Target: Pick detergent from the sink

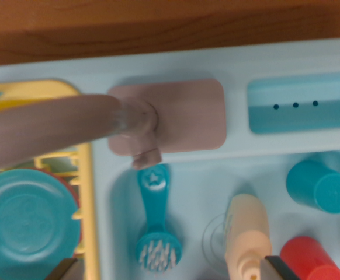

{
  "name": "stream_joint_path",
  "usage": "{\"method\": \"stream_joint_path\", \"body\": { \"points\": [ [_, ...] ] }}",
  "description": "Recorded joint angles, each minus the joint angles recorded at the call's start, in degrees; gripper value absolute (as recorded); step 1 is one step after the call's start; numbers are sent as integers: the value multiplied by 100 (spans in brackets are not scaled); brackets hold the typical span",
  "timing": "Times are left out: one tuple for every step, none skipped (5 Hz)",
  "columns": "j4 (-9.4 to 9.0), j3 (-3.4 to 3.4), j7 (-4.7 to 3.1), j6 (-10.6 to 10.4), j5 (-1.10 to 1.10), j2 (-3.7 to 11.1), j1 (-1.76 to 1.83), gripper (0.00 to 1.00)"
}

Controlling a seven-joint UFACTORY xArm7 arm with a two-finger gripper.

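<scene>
The detergent bottle is cream-coloured and lies in the pale blue sink, its nozzle pointing to the bottom edge of the wrist view. My gripper hangs above the sink, open wide. Only its two dark fingertips show at the bottom edge, the right one just right of the bottle's nozzle. Nothing sits between the fingers; a teal brush lies to the left of the bottle.
A pink faucet reaches from its base out over the view's left. A yellow dish rack holds a teal plate. A teal cup and a red cup lie right of the bottle. A soap recess is at top right.
</scene>
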Motion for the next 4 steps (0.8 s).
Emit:
{"method": "stream_joint_path", "body": {
  "points": [
    [-232,-26,-28,-271,1,39,-24,0],
    [-232,-26,-28,-271,1,39,-24,0],
    [-456,-51,-56,-532,2,78,-47,0],
    [-456,-51,-56,-532,2,78,-47,0]
  ]
}}
